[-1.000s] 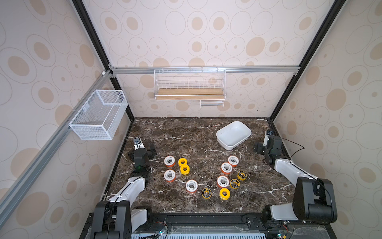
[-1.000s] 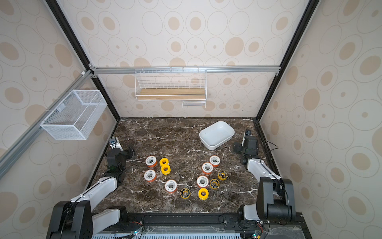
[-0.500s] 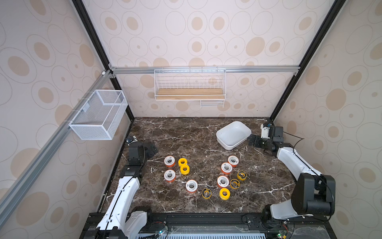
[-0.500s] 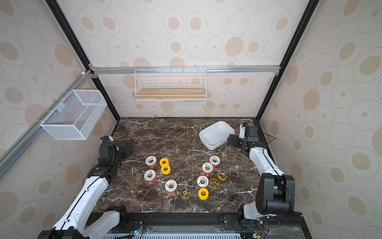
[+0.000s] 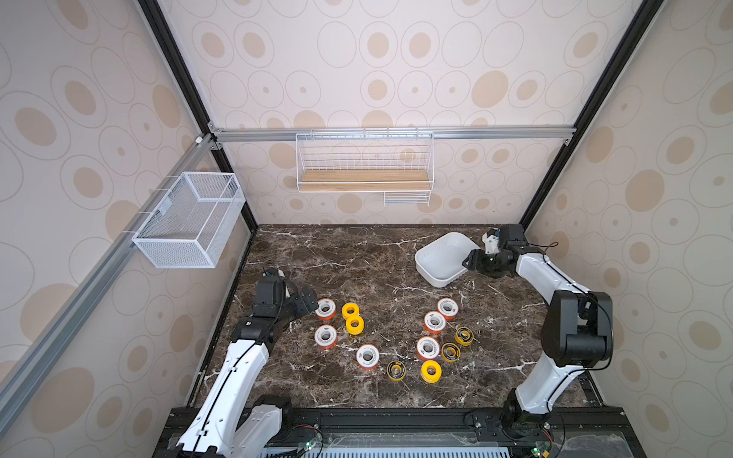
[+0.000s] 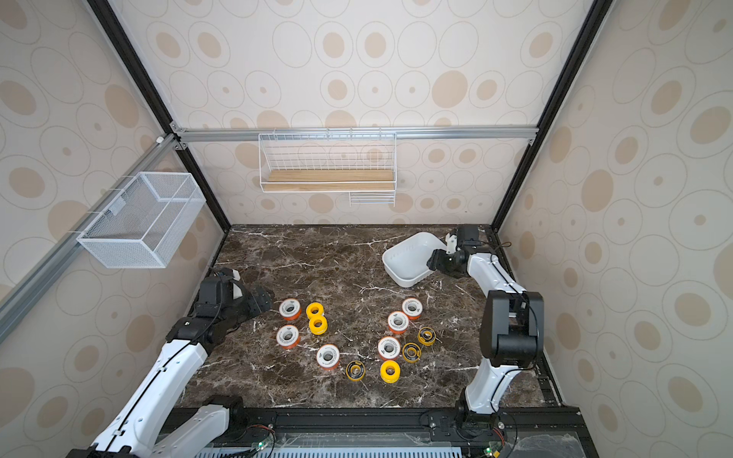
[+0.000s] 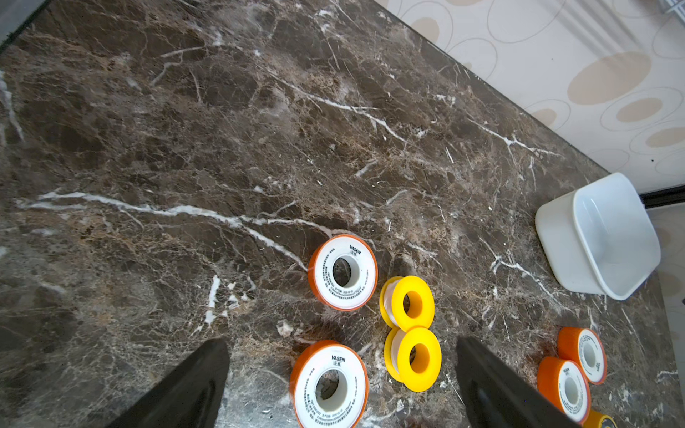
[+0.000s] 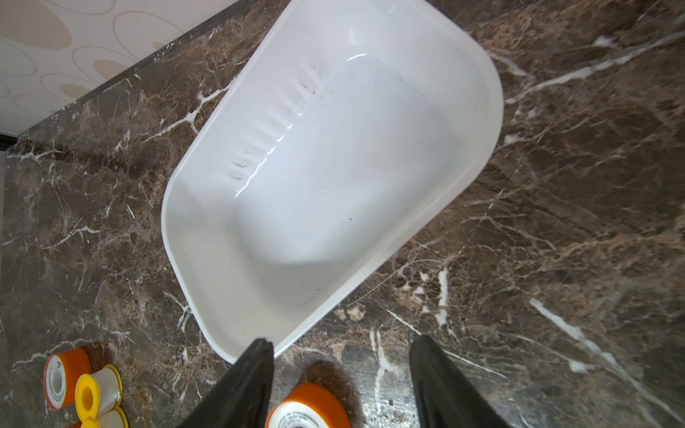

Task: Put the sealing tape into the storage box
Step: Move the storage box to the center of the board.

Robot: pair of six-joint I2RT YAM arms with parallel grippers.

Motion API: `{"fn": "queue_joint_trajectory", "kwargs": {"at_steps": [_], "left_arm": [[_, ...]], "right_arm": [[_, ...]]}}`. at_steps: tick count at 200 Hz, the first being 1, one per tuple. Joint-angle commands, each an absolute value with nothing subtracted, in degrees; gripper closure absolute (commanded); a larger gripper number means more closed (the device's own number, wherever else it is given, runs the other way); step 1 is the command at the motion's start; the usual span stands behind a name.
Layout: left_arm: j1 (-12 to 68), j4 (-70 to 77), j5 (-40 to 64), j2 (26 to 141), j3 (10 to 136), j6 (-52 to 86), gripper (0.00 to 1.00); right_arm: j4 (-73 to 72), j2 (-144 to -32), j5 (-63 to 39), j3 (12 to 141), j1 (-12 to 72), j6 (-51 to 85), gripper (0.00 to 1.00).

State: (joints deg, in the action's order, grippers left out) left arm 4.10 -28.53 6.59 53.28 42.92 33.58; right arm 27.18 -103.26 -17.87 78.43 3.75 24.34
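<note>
The sealing tape lies as several spools in two clusters on the marble table in both top views: white-faced with orange rims (image 5: 326, 309), plain yellow (image 5: 354, 324) and black-ringed yellow (image 5: 451, 352). My left gripper (image 5: 306, 302) hovers open beside the left cluster. In the left wrist view, an orange-rimmed spool (image 7: 330, 385) and a yellow one (image 7: 415, 357) lie below its spread fingers. The white storage box (image 5: 444, 257) sits empty at the back right. My right gripper (image 8: 343, 341) is open at the box's near corner, one fingertip (image 8: 259, 352) over the rim (image 8: 296, 339) and the other over the table.
A white wire-mesh basket (image 5: 190, 222) hangs on the left wall. A wire shelf with a wooden base (image 5: 364, 174) hangs on the back wall. The right wall stands close behind the right arm. Another orange-rimmed spool (image 8: 311, 407) lies on the table below the right gripper.
Both arms have unfolded from the front. The left gripper moved out to the left cluster of spools. The right gripper travelled back to the box, and its jaws have narrowed.
</note>
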Motion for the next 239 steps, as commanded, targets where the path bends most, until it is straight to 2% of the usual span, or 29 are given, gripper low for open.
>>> {"fn": "queue_joint_trajectory", "kwargs": {"at_steps": [1, 94, 112, 138, 161, 239], "left_arm": [[4.31, -29.88, 6.74, 52.51, 45.35, 32.3, 0.01], [4.31, -30.06, 6.58, 51.41, 45.03, 32.08, 0.01], [4.31, -30.05, 6.77, 51.63, 45.09, 32.12, 0.01], [4.31, -30.06, 6.77, 51.65, 45.09, 32.08, 0.01], [4.31, -30.06, 6.5, 51.48, 45.0, 32.08, 0.01], [4.31, -30.06, 7.1, 52.35, 45.0, 32.16, 0.01]], "right_arm": [[32.52, -105.58, -16.02, 81.63, 4.99, 26.14, 0.36], [37.18, -114.92, -11.78, 90.45, 8.15, 27.86, 0.42], [36.75, -115.81, -11.86, 90.85, 8.65, 27.96, 0.46], [37.74, -117.99, -13.08, 92.72, 9.33, 27.46, 0.6], [37.69, -118.64, -13.42, 92.98, 9.99, 27.4, 0.66], [37.14, -119.17, -17.68, 94.14, 14.25, 25.22, 0.75]]}}
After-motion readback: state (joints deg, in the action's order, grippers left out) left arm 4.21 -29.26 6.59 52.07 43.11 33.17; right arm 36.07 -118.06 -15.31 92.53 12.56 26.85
